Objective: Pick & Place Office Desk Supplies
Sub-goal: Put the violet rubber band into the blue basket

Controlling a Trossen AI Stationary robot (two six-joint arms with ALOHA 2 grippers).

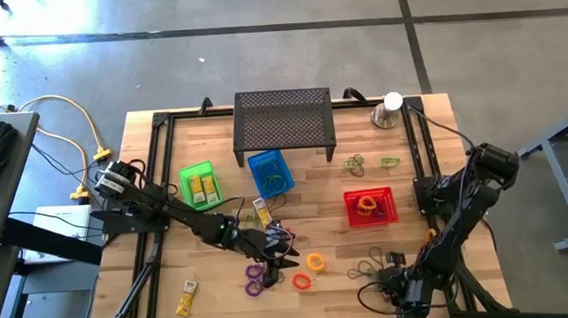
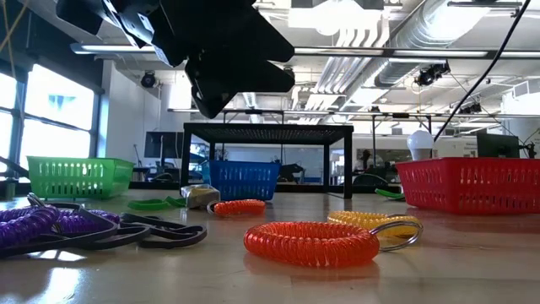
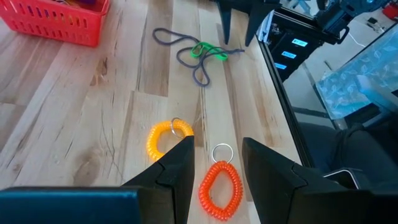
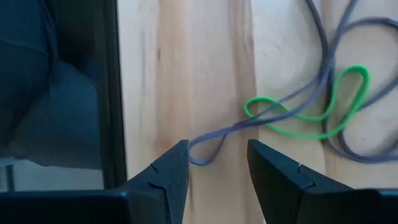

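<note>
My left gripper (image 3: pixel 217 149) hangs open above the table's middle (image 1: pixel 278 248). Below and between its fingers a red coil loop (image 3: pixel 219 190) with a key ring lies flat on the wood. A yellow coil (image 3: pixel 165 137) and a purple coil (image 1: pixel 257 276) lie beside it. My right gripper (image 4: pixel 217 149) is open near the front right (image 1: pixel 392 274). Its fingers stand on either side of the end of a grey band (image 4: pixel 202 155), which is tangled with a green band (image 4: pixel 311 118). I see no touch.
Green basket (image 1: pixel 198 185) with yellow packets, blue basket (image 1: pixel 270 172) and red basket (image 1: pixel 371 206) stand mid-table. The black perforated stand (image 1: pixel 284 124) and silver cup with white light bulb are at the back. A yellow packet (image 1: pixel 186 301) lies front left, more bands (image 1: pixel 369 161) back right.
</note>
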